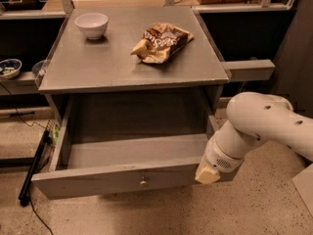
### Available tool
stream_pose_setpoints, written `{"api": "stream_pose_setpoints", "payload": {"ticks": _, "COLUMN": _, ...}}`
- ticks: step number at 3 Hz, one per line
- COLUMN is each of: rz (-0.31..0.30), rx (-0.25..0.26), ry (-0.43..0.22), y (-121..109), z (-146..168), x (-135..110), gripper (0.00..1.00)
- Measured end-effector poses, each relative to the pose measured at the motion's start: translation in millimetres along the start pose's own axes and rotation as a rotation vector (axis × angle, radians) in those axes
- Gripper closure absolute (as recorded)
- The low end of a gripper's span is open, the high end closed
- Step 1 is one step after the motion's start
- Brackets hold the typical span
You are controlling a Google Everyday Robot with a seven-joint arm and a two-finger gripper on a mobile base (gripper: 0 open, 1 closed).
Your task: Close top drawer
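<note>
The top drawer is pulled far out of the grey cabinet. Its long grey front panel has a small round metal knob at centre, and the inside looks empty. My gripper is at the drawer's right front corner, at the end of the white arm that reaches in from the right. Only a pale tan tip of it shows against the front panel; the rest is hidden behind the wrist.
On the cabinet top sit a white bowl at the back left and a crumpled brown snack bag. A low shelf at left holds a patterned bowl. A black cable lies on the speckled floor at left.
</note>
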State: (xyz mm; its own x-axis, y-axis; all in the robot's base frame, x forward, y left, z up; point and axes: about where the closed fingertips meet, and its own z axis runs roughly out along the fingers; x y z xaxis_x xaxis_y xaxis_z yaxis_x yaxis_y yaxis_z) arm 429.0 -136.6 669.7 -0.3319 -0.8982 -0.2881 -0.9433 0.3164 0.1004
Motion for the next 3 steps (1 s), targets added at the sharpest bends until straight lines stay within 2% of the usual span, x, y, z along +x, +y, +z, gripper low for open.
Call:
{"api": "stream_pose_setpoints", "payload": {"ticks": 1, "rz": 0.000, "rx": 0.000, "ry": 0.000, "y": 0.0, "z": 0.0, "x": 0.0, "gripper": 0.11}}
{"api": "stream_pose_setpoints", "payload": {"ticks": 2, "rz": 0.000, "rx": 0.000, "ry": 0.000, "y": 0.0, "z": 0.0, "x": 0.0, "gripper": 0.00}}
{"api": "stream_pose_setpoints", "payload": {"ticks": 3, "rz": 0.000, "rx": 0.000, "ry": 0.000, "y": 0.0, "z": 0.0, "x": 0.0, "gripper": 0.00}}
